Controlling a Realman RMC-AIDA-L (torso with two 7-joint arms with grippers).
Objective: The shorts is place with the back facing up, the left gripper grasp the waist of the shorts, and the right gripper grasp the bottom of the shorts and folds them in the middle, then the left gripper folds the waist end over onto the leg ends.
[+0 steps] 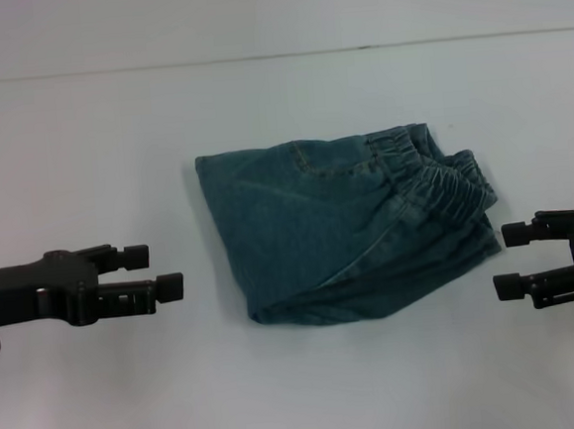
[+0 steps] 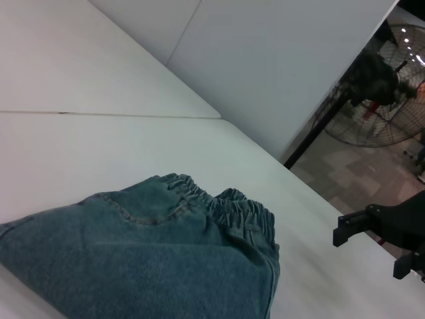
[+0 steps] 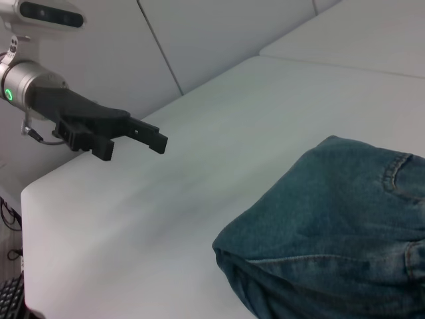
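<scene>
The blue-green denim shorts (image 1: 348, 230) lie folded into a compact bundle in the middle of the white table. The gathered waist (image 1: 433, 168) sits on top at the bundle's far right side and also shows in the left wrist view (image 2: 219, 206). I cannot make out the leg ends among the folded layers. My left gripper (image 1: 154, 270) hovers open to the left of the shorts, apart from them, holding nothing. Open and empty, my right gripper (image 1: 511, 259) hangs just off the bundle's right edge. Each wrist view shows the other arm's gripper (image 2: 372, 251) (image 3: 133, 147) across the shorts (image 3: 339, 219).
The white table (image 1: 82, 141) has a seam along its far side. Beyond the table's right edge stands a floor fan (image 2: 382, 100). A keyboard (image 3: 10, 299) lies below the table's left corner.
</scene>
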